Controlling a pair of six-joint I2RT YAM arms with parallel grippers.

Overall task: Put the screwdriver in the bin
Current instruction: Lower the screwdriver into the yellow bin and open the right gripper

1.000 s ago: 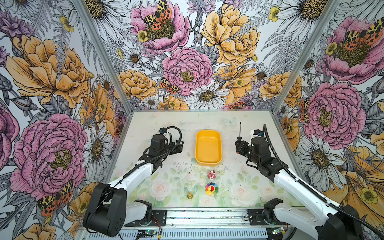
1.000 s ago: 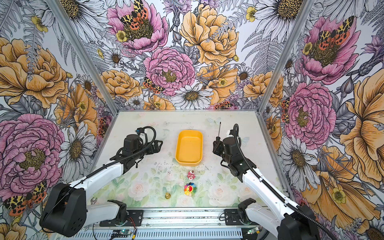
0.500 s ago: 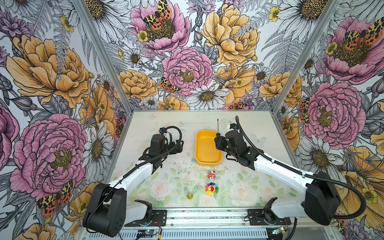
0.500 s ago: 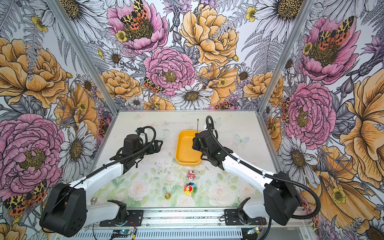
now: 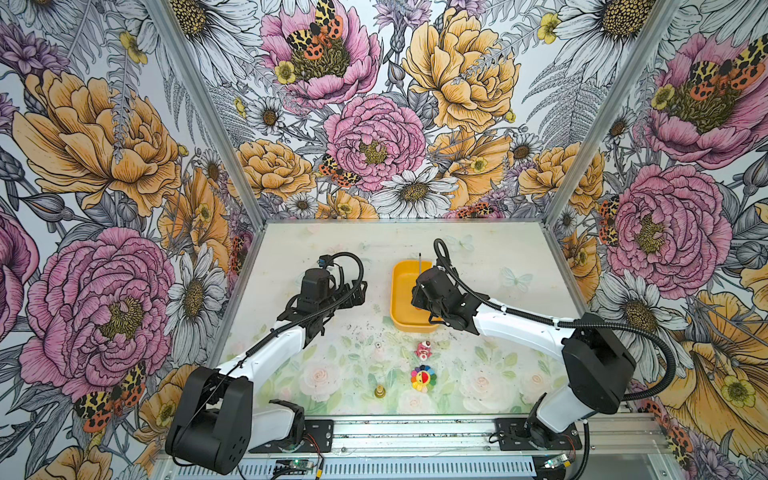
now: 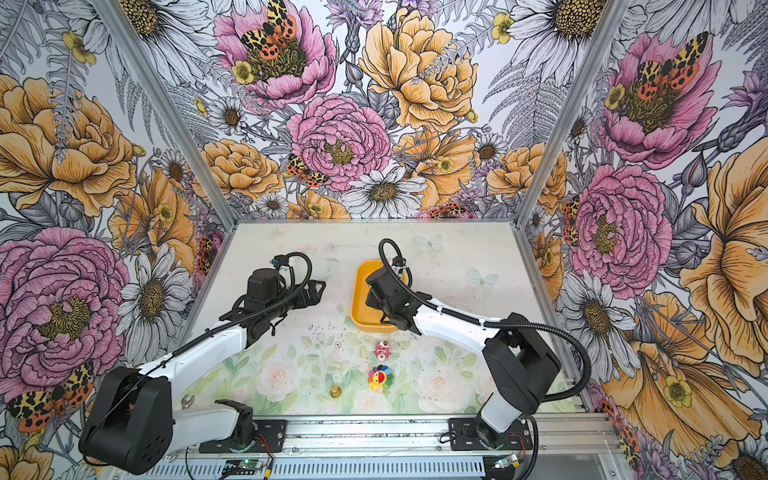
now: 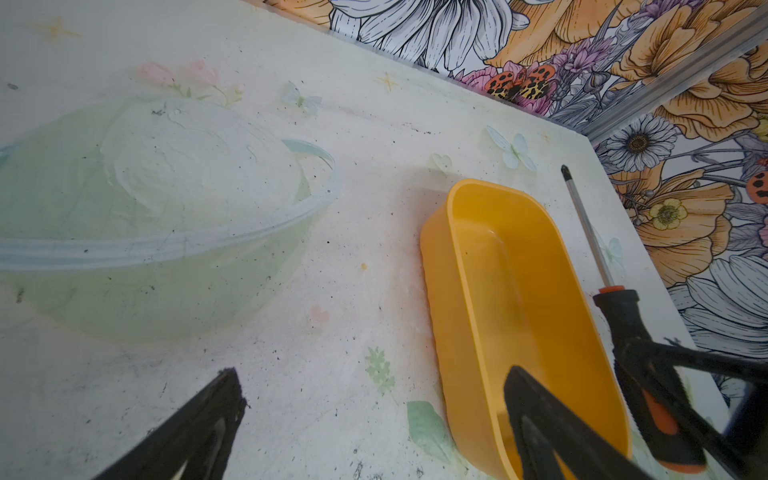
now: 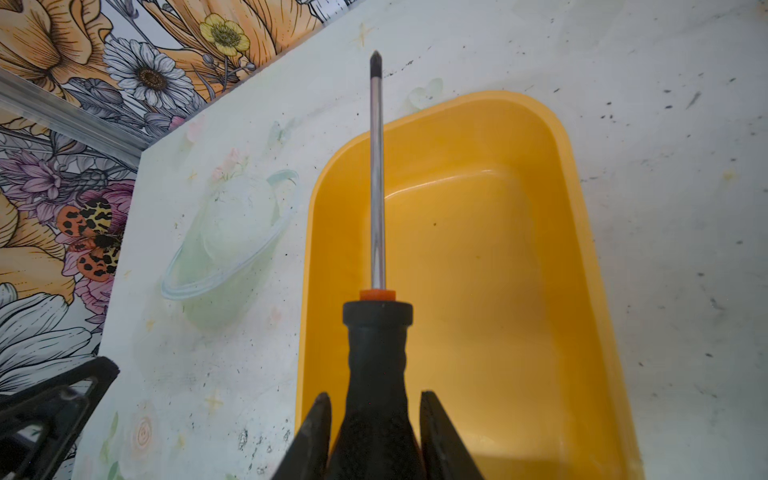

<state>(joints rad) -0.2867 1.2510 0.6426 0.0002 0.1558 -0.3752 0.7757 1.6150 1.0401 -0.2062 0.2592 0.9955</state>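
The yellow-orange bin (image 5: 400, 299) (image 6: 358, 305) stands at the table's middle in both top views. My right gripper (image 8: 375, 397) is shut on the black handle of the screwdriver (image 8: 377, 187), held above the bin's right part. The thin shaft (image 5: 420, 264) points to the far wall and reaches past the bin's far rim. From the left wrist view the screwdriver (image 7: 623, 320) hangs beyond the bin (image 7: 490, 266). My left gripper (image 7: 372, 372) (image 5: 356, 291) stands open and empty just left of the bin, close to its near left wall.
Small items lie in front of the bin: a pink figure (image 5: 423, 349), a rainbow flower toy (image 5: 423, 378), a brass piece (image 5: 379, 390) and a tiny white piece (image 5: 377, 345). A silver wrench (image 6: 188, 401) lies by the left arm's base. Flowered walls enclose three sides.
The right arm has swung left with the screwdriver, from the right of the bin to above it. The left arm has not moved.
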